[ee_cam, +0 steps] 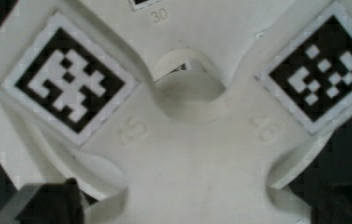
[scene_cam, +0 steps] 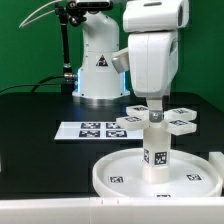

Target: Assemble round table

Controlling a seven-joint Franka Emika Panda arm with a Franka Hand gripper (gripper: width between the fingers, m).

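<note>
1. Round disc [scene_cam: 120, 172]: lies nearest on the black table [scene_cam: 30, 120], rim up, with the leg [scene_cam: 156, 148] standing upright at its centre.
2. Cross-shaped foot [scene_cam: 160, 119]: sits atop the leg, arms horizontal; the wrist view shows its hub directly below.
3. End effector [scene_cam: 155, 103]: directly above, fingers apart, gripping nothing.
4. Marker board [scene_cam: 92, 129]: farther left, clear.

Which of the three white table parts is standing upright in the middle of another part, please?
The short cylindrical leg: it stands upright at the centre of the large round disc, while the cross-shaped foot sits up at its top, under the gripper.
</note>
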